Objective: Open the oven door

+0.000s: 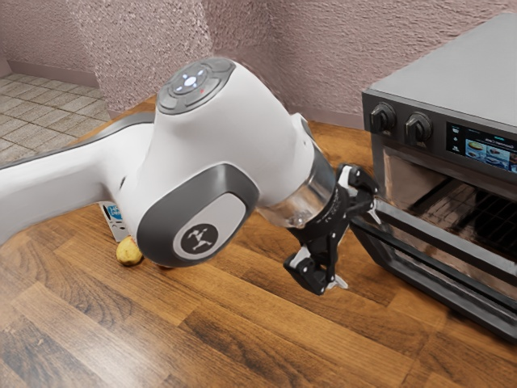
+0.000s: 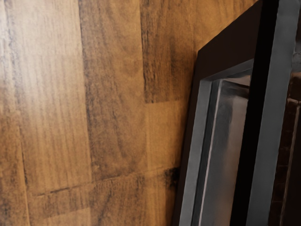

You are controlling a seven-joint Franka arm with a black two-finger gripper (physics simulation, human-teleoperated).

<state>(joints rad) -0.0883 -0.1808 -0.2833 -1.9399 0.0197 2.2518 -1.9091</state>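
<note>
In the exterior view my gripper (image 1: 357, 249) stands open, its two fingers spread wide with nothing between them. One finger is close to the near corner of the oven door (image 1: 460, 301); whether they touch, I cannot tell. The door hangs partly open, tilted out from the oven (image 1: 404, 176), and a dark gap with a wire rack shows above it. A grey bar (image 1: 452, 240) runs along the door. In the wrist view the door's frame (image 2: 188, 197) and a long grey bar (image 2: 272, 122) lie beside the wooden surface.
The wooden table (image 1: 242, 323) extends below the arm. A yellow round fruit or vegetable (image 1: 129, 251) and a small white-and-blue carton (image 1: 115, 220) sit behind the arm, toward the exterior view's left. Two knobs (image 1: 418, 128) and a lit screen (image 1: 493, 153) are on the oven's front.
</note>
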